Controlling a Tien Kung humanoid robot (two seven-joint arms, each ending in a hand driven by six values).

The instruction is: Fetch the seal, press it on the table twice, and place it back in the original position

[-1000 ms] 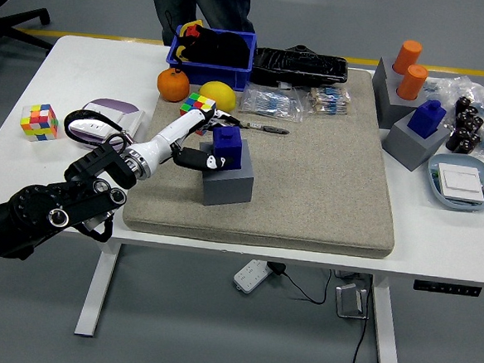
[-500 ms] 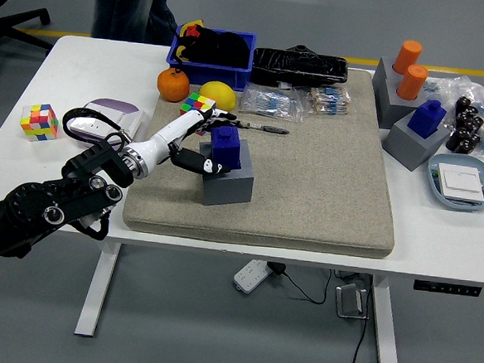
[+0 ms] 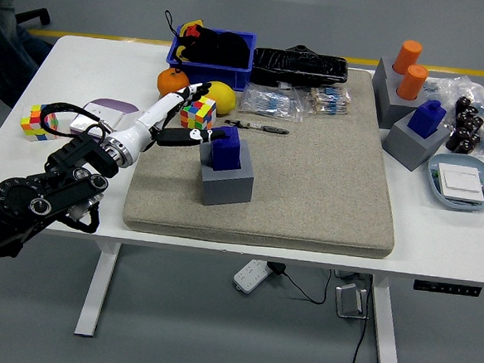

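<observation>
A blue seal (image 3: 226,150) stands upright in a grey block holder (image 3: 226,181) on the beige mat (image 3: 309,170), left of centre. My left hand (image 3: 188,115) reaches in from the lower left and hovers just left of the seal, its fingers (image 3: 181,136) spread and holding nothing. It does not touch the seal. My right arm is out of view.
An orange (image 3: 172,80), a lemon (image 3: 222,91) and a colour cube (image 3: 199,111) lie behind my hand. A blue bin (image 3: 214,48) stands at the back. A second blue seal (image 3: 430,117) in a grey holder and orange cylinders (image 3: 411,67) stand at the right. Another cube (image 3: 38,121) is at the left.
My left hand has let go of the seal and drawn back left and up, away from the holder. The person at the far side has moved off to the left.
</observation>
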